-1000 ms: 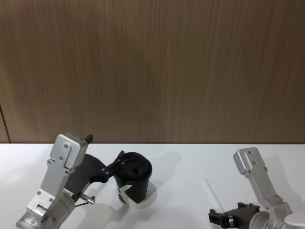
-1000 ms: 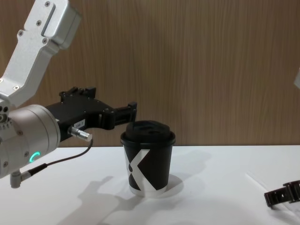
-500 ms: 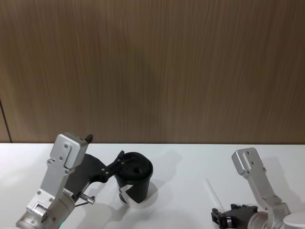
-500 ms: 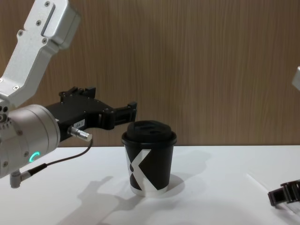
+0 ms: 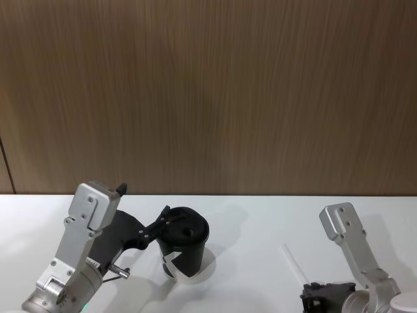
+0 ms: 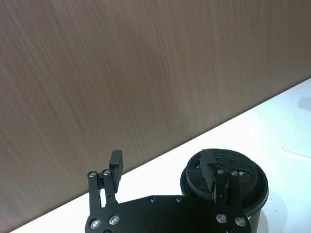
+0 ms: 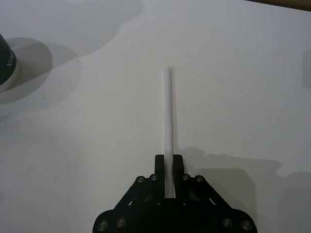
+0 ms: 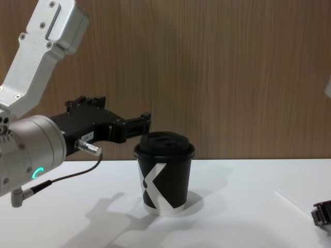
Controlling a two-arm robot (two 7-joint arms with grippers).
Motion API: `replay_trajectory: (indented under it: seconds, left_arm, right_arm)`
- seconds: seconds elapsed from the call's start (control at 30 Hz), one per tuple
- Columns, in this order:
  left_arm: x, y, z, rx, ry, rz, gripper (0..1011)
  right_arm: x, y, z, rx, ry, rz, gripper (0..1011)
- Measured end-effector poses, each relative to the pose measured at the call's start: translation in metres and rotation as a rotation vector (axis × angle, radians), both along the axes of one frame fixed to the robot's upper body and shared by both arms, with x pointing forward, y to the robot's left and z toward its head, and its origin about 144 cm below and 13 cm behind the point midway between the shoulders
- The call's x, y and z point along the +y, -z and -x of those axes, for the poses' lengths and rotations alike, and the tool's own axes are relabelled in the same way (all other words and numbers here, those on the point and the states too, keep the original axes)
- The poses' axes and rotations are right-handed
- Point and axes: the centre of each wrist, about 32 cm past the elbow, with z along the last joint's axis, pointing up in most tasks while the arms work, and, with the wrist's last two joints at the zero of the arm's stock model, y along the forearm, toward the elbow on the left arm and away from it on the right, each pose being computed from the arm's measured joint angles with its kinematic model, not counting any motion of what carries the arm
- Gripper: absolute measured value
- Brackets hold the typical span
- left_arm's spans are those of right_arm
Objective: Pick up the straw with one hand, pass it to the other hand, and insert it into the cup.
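The thin, straight white straw (image 7: 168, 111) lay on the table (image 7: 73, 145), pinched by the right gripper (image 7: 168, 165). The left gripper (image 6: 163, 162) held its fingers spread by the lidded black cup (image 8: 164, 178).

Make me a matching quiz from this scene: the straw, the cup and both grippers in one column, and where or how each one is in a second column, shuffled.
Column one
1. straw
2. cup
3. left gripper
4. right gripper

Column two
A. standing upright, black with a white mark
B. open, raised beside the cup's top
C. lying flat on the white table
D. low over the table at the straw's near end

Pairs: 1-C, 2-A, 3-B, 4-D
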Motion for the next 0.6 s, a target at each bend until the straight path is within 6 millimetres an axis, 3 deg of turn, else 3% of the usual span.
replay_trajectory:
  seconds: [0.17,0.6]
  left_arm:
    - [0.0,0.0,0.0,0.0,0.0,0.0,1002]
    - [0.0,0.0,0.0,0.0,0.0,0.0,1002]
  right_arm:
    - [-0.0012,0.0004,0.0011,0.0,0.001,0.004,48]
    - [-0.0034,0.0005,0.0035,-0.001,-0.003,0.008,0]
